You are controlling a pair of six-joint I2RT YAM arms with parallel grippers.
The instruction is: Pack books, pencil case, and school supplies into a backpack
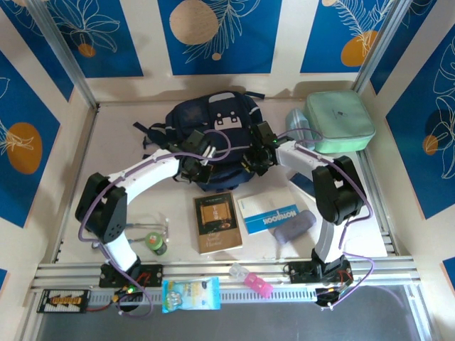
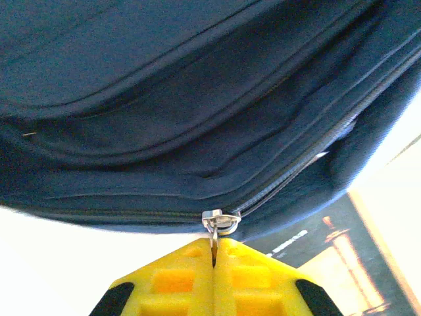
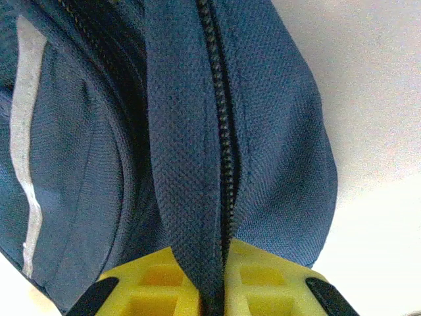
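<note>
Packing is judged to be at its very start, with the bag being opened and nothing stowed yet. The backpack (image 1: 192,117) lies at the upper centre of the table (image 1: 117,135) in the top view, buckled front upward. The supplies are spread below it. The brown book (image 1: 217,222) lies at lower centre, and the NOTEBOOK (image 1: 266,215) is just to its right. A grey-purple pencil case (image 1: 295,226) rests against the notebook's right end. A mint-green case (image 1: 340,121) sits at the upper right, well apart from the books. All of these remain to be loaded.

Both arms are bent inward, and their ends meet at the lower edge of the backpack. In the left wrist view the left jaws are fully closed on the metal zipper pull (image 2: 220,220), which is pinched upright between the yellow fingers (image 2: 174,280) at bottom centre. The navy fabric spreads above them, and a corner of the brown book shows at lower right. In the right wrist view the right jaws are closed nearly together on a fold of backpack fabric. That fold carries the zipper track (image 3: 223,131), whose teeth are seen meshed. The fold runs from the top of the frame down between the fingers. The opening is therefore judged to be zipped, with one side braced and the pull ready to be drawn.
</note>
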